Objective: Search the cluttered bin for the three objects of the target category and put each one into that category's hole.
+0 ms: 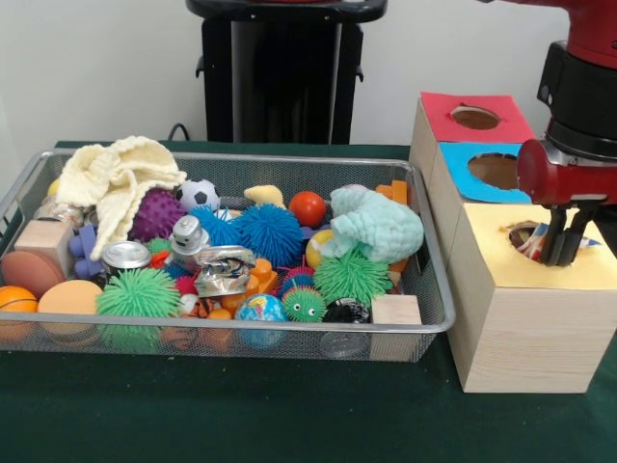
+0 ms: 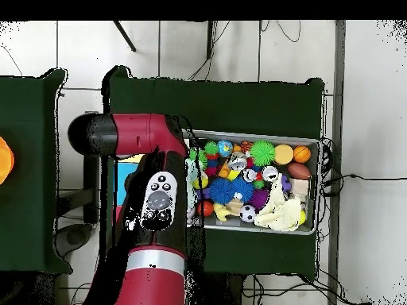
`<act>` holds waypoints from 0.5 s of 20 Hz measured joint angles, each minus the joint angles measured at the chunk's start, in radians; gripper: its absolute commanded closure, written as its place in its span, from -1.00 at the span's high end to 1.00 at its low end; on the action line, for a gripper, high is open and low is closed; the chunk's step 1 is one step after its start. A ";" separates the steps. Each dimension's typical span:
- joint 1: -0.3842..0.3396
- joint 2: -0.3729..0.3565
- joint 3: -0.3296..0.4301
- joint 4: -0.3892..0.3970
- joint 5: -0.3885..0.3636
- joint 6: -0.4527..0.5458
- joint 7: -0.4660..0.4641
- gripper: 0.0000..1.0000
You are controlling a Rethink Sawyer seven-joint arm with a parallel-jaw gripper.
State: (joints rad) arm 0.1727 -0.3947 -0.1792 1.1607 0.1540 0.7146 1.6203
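My gripper (image 1: 561,253) hangs right over the hole (image 1: 528,236) in the pale yellow top of the nearest wooden box. A white cloth with coloured dots (image 1: 533,238) shows in that hole, just beside the gripper's tips. I cannot tell whether the gripper holds it. The wire-mesh bin (image 1: 241,328) lies to the left, full of toys. A cream knitted cloth (image 1: 116,178) lies at its far left and a mint-green knitted cloth (image 1: 378,224) at its right. In the overhead view the arm (image 2: 159,198) hides the gripper and the yellow box. The bin (image 2: 312,143) and the cream cloth (image 2: 280,211) show there.
The blue-topped box (image 1: 487,174) and the red-topped box (image 1: 472,118) stand behind the yellow one. The bin also holds spiky rubber balls (image 1: 352,277), a small football (image 1: 198,193), a crushed can (image 1: 222,268), wooden blocks (image 1: 395,311) and orange balls (image 1: 67,297).
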 measured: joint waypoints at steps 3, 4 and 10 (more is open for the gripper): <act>0.001 -0.003 0.002 0.005 0.000 0.000 0.000 -1.00; 0.001 -0.004 0.002 0.006 0.000 0.000 0.000 -1.00; 0.001 -0.023 0.005 0.059 -0.001 -0.008 0.000 -1.00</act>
State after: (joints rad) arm 0.1742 -0.4175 -0.1742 1.2197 0.1533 0.7062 1.6203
